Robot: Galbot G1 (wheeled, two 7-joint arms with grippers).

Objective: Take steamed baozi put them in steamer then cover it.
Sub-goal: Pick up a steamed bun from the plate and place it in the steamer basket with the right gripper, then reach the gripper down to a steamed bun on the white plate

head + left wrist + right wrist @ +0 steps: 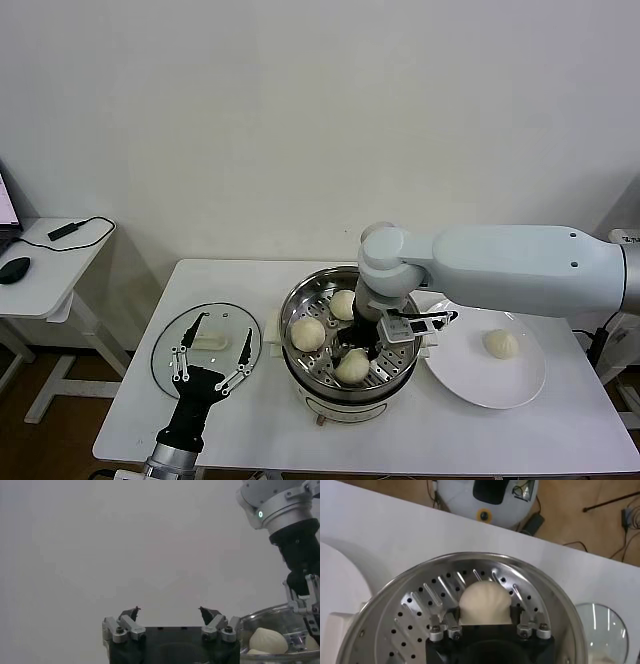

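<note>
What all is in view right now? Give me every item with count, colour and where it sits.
baozi: four, cream-white; three in the steamer, one on the plate
steamer: one, shiny steel on a white base, table centre
cover: one, clear glass with a white handle, flat on the table to the steamer's left
plate: one, white, right of the steamer
table: one, white
side desk: one, white, far left, with a black mouse and a black cable
left gripper: black, open, above the cover
right gripper: black, inside the steamer, fingers on either side of the near baozi
</note>
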